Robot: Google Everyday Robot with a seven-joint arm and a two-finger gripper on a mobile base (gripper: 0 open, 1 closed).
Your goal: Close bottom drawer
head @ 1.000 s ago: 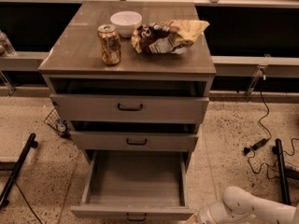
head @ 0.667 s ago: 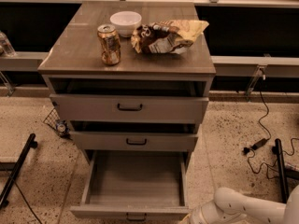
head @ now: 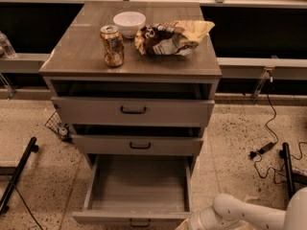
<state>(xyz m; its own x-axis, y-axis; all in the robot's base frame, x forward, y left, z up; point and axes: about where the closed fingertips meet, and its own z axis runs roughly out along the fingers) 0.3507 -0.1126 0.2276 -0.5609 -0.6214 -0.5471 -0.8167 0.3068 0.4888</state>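
The bottom drawer (head: 139, 186) is the lowest of three grey drawers and stands pulled far out, its plain grey interior empty. Its front (head: 105, 219) runs along the frame's bottom edge, with a small dark handle (head: 139, 223) wholly in view. My white arm (head: 240, 213) comes in from the bottom right. Its end reaches the drawer's front right corner, where my gripper (head: 192, 224) sits at the frame's edge, mostly out of view.
The middle drawer (head: 139, 145) and top drawer (head: 133, 110) stand slightly open. On the cabinet top (head: 72, 56) are a can (head: 112, 45), a white bowl (head: 129, 23) and a snack bag (head: 172, 36). Cables (head: 268, 143) and a black stand (head: 287, 169) lie right; a black leg (head: 18, 174) lies left.
My arm has moved left along the bottom of the frame, toward the bottom drawer's front right corner. The drawer itself has not visibly moved.
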